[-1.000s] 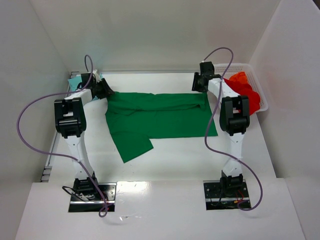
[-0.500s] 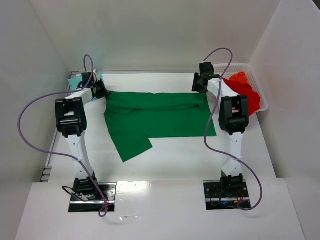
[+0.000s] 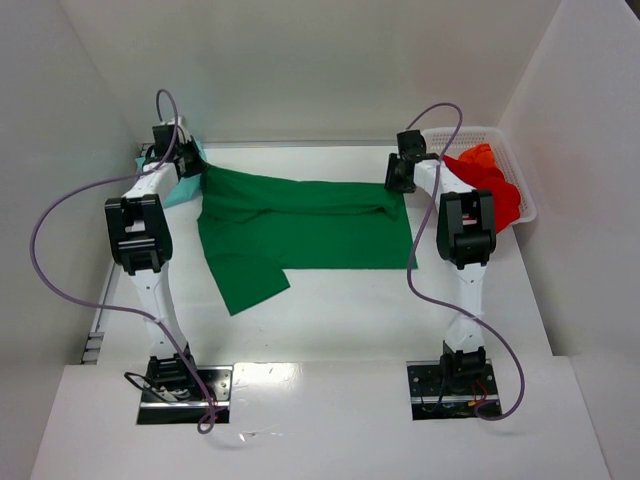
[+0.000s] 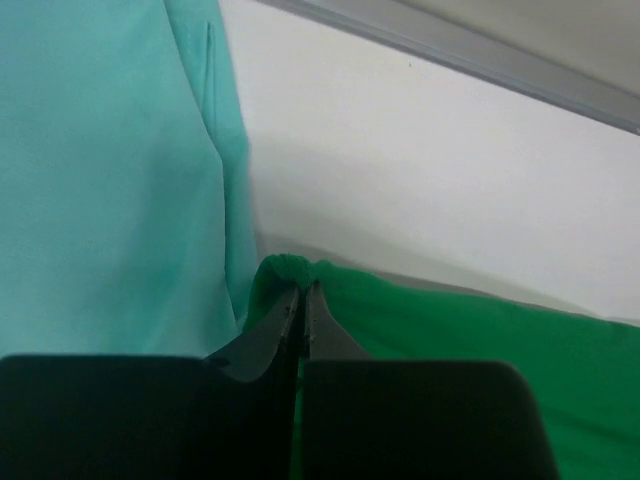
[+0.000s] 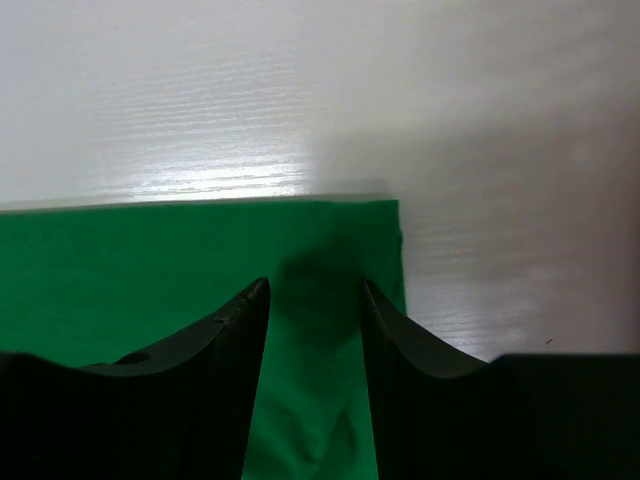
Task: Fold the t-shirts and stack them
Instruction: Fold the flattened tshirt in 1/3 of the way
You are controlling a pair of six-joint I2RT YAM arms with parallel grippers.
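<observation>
A dark green t-shirt (image 3: pixel 300 230) lies spread across the table's middle, one flap trailing toward the near left. My left gripper (image 3: pixel 192 165) is shut on its far left corner (image 4: pixel 290 270), next to a pale teal t-shirt (image 3: pixel 172 185) that fills the left of the left wrist view (image 4: pixel 110 180). My right gripper (image 3: pixel 398 180) is open just above the green shirt's far right corner (image 5: pixel 320 260), fingers (image 5: pixel 245 310) apart over the cloth. Red t-shirts (image 3: pixel 490 180) lie in the basket at the right.
A white mesh basket (image 3: pixel 500 135) stands at the far right against the wall. White walls close in the table at the back and both sides. A grey rail (image 4: pixel 450 55) runs along the back edge.
My left gripper has pulled the green shirt's corner toward the far left, over the teal shirt. The whole shirt has shifted left. My right gripper has stayed near the far right corner.
</observation>
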